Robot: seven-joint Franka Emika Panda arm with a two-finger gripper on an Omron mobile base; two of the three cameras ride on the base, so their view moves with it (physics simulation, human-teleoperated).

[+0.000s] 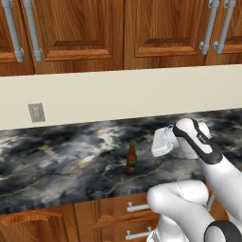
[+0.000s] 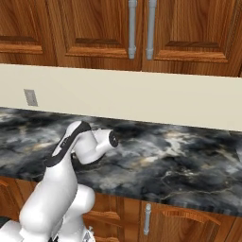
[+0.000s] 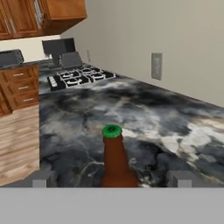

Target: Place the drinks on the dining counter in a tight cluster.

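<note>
Reaching for the slim brown beer bottle with green cap (image 3: 115,159): the two-finger gripper (image 3: 111,178) is fully open, empty, fingertips still short of the bottle. Next, probably advance and close.

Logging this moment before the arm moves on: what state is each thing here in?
beer bottle: upright on the marbled counter, capped, not held
gripper: open, tips short of the bottle, not touching it
upper cabinet doors: closed
drawers under the counter: closed
stove: nothing on its burners
</note>
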